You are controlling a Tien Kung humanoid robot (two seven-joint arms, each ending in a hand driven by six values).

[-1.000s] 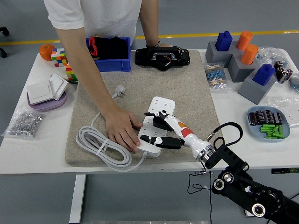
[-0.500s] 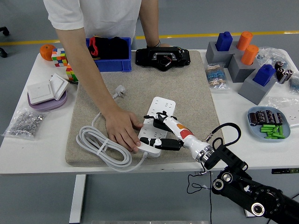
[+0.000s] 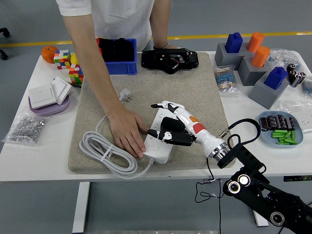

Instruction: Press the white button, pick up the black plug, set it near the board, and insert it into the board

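A white power strip (image 3: 165,113) lies on the grey felt mat (image 3: 200,92); its white cable (image 3: 105,151) is coiled at the mat's near left. A person's hand (image 3: 127,134) rests on the strip's near left end and holds it down. My right hand (image 3: 156,119) hovers over the middle of the strip, thumb and forefinger spread, the other fingers (image 3: 170,124) curled, holding the black plug. The strip's white plug (image 3: 125,94) lies loose on the mat. My left arm is out of view.
A black device (image 3: 169,60) and a blue bin (image 3: 117,56) stand at the mat's far edge. Grey blocks with blue and orange pegs (image 3: 253,66) and a dish of small parts (image 3: 280,129) are on the right. Wall switches (image 3: 47,92) and a bag of nuts (image 3: 27,127) are on the left.
My right hand has risen a little over the strip's middle. The person has shifted a little to the right, hand still on the strip.
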